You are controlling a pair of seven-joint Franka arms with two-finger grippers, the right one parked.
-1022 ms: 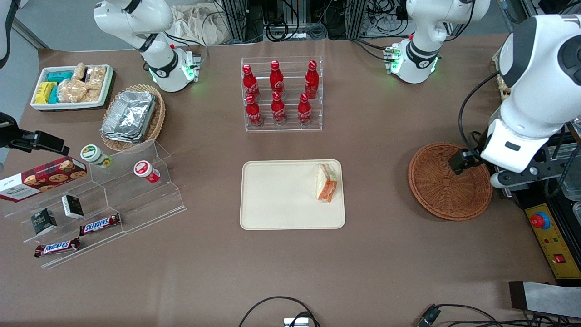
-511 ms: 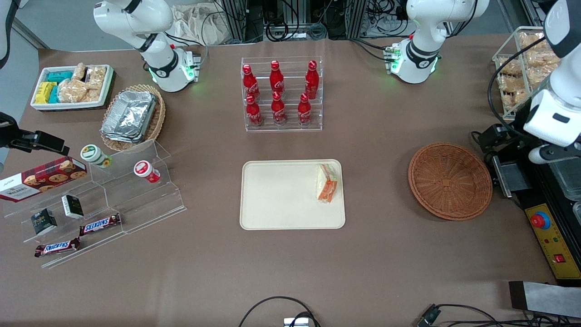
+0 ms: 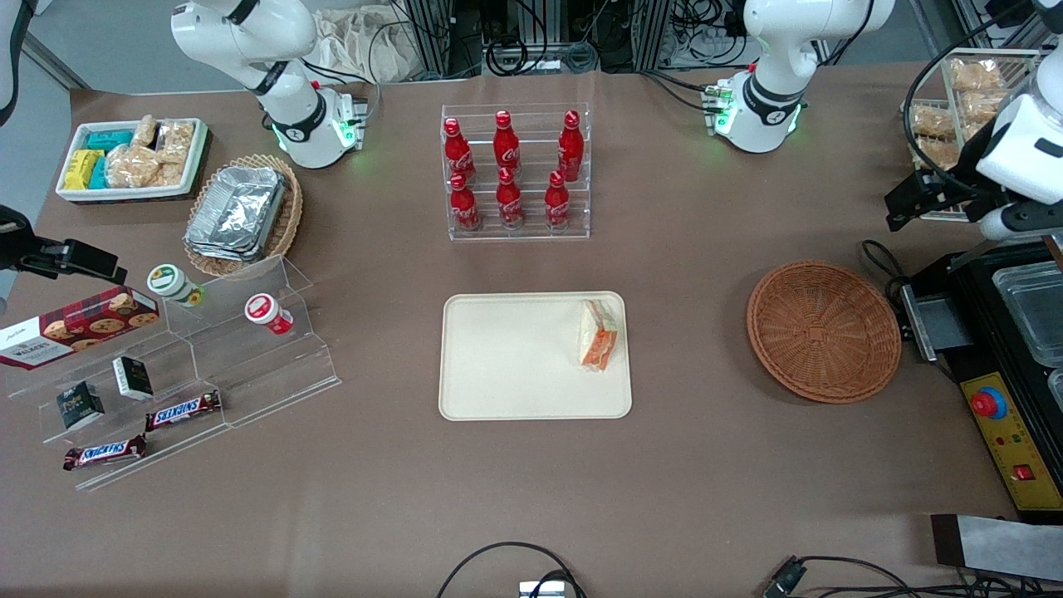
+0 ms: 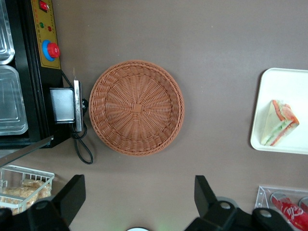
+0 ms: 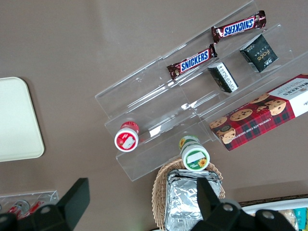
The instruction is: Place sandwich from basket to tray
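The sandwich (image 3: 598,334), a wrapped wedge with orange filling, lies on the cream tray (image 3: 515,365), at the tray's end nearest the basket. It also shows in the left wrist view (image 4: 280,122) on the tray (image 4: 284,86). The round reddish-brown wicker basket (image 3: 822,330) sits on the table toward the working arm's end with nothing in it; the wrist view (image 4: 136,107) looks straight down on it. My left gripper (image 3: 903,206) hangs high, farther from the front camera than the basket. It is open and holds nothing (image 4: 138,197).
A black machine with a red button (image 3: 988,404) stands beside the basket. A wire rack of bagged snacks (image 3: 955,108) is close to my gripper. A bottle rack (image 3: 515,170) stands farther back than the tray. An acrylic stand (image 3: 208,357) with snacks is at the parked arm's end.
My left gripper has risen from over the basket's edge and drawn back, farther from the front camera, toward the wire snack rack. The sandwich, tray and basket have not moved.
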